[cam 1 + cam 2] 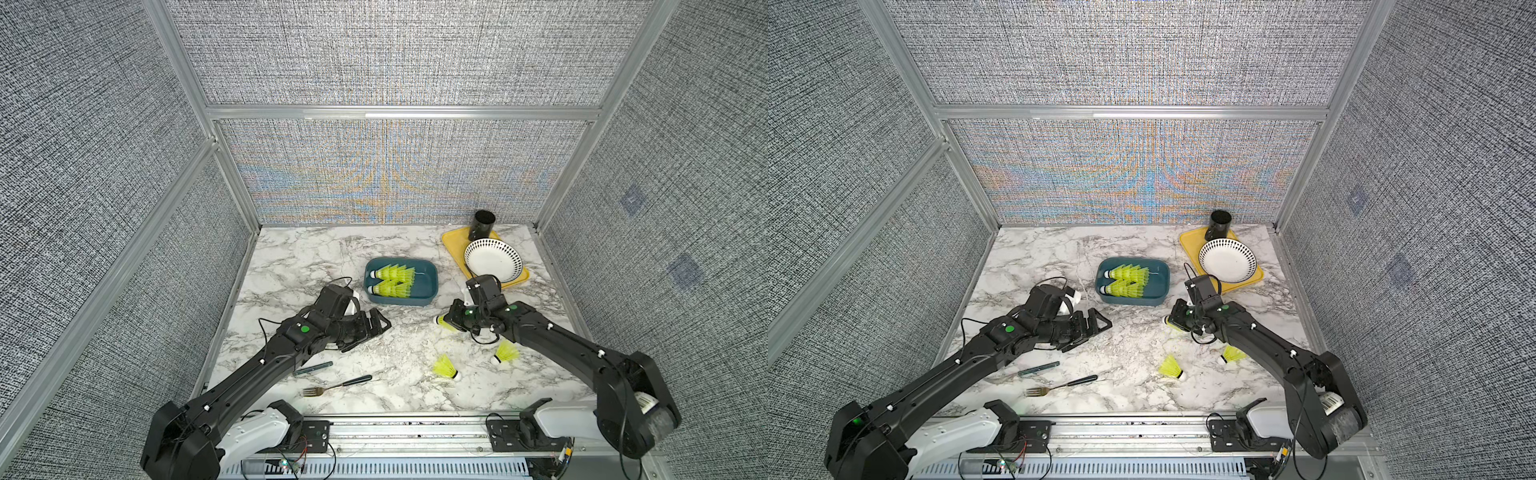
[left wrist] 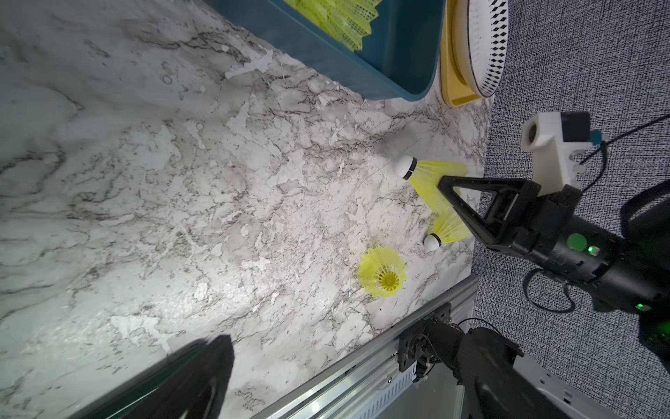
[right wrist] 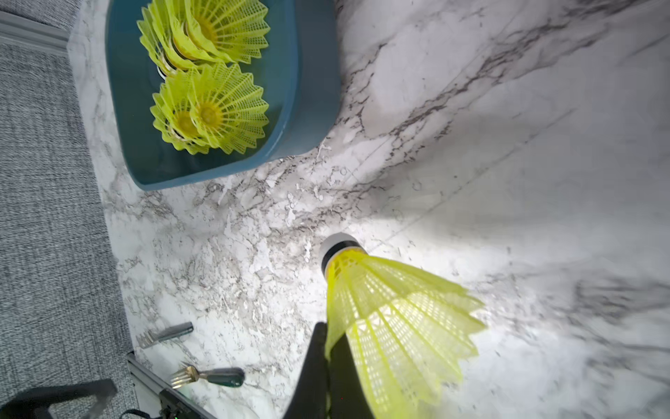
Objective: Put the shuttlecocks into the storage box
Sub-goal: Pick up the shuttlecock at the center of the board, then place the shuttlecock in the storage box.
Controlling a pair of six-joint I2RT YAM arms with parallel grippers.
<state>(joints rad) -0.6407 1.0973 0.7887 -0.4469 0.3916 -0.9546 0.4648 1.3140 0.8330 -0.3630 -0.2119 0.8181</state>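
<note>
The teal storage box (image 1: 430,277) (image 1: 1162,277) sits mid-table with two rows of nested yellow-green shuttlecocks (image 1: 392,280) (image 3: 210,109) lying in it. My right gripper (image 1: 452,319) (image 3: 328,326) is to the right of the box, low over the marble, shut on the skirt edge of one shuttlecock (image 1: 444,323) (image 3: 391,308) whose white tip points toward the box. Two loose shuttlecocks (image 1: 444,368) (image 1: 505,353) lie on the marble nearer the front. My left gripper (image 1: 378,324) (image 1: 1100,323) hovers open and empty left of the box's front corner.
At the back right a yellow tray (image 1: 453,245) carries a white dotted bowl (image 1: 492,259) and a black cup (image 1: 482,224). A fork (image 1: 336,386) and a slim dark utensil (image 1: 313,368) lie front left. Metal rails edge the table.
</note>
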